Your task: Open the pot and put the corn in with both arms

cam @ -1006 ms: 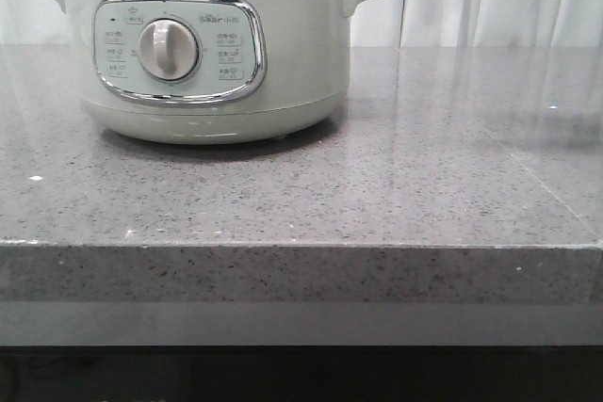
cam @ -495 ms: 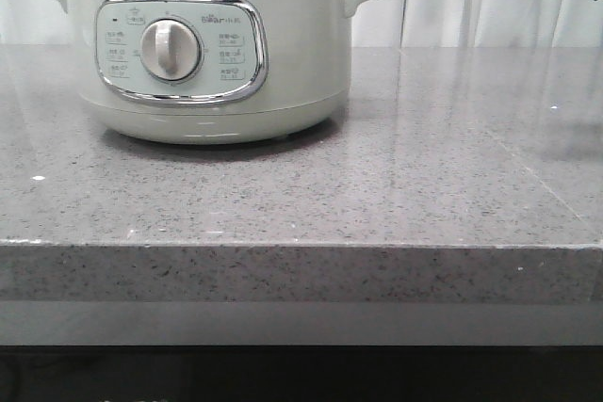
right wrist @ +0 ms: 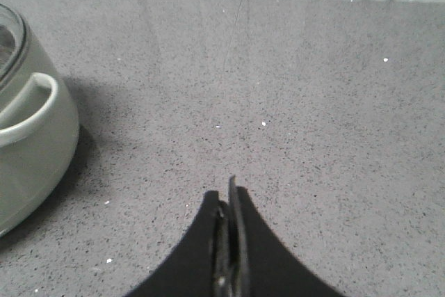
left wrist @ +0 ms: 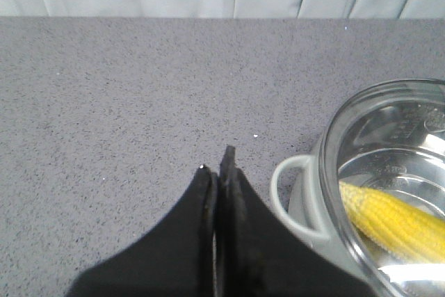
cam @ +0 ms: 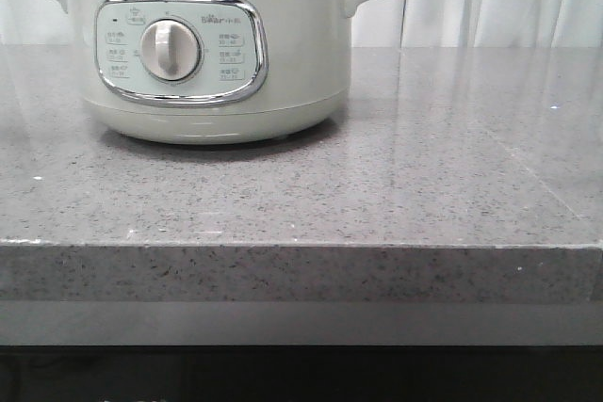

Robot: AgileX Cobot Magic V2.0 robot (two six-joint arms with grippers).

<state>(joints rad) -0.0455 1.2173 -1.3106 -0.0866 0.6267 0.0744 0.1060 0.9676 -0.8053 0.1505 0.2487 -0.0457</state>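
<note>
The bright yellow corn cob (left wrist: 393,220) already lies inside the large pale green-grey electric pot (cam: 207,54) on the speckled grey stone desk (cam: 396,185), beside the empty, pressed-together left jaws (left wrist: 221,179). The right jaws (right wrist: 228,217) are likewise closed on nothing, the pot's handle off to one side. The cob looks light, stiff and ridged, best pinched mid-length; the pot seems heavy, best held by its handles.

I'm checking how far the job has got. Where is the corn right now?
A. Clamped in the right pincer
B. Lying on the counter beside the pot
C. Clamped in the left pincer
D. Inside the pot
D: the left wrist view shows the corn lying inside the pot, seen through its rim, while the left pincer and the right pincer are both shut on nothing.
</note>
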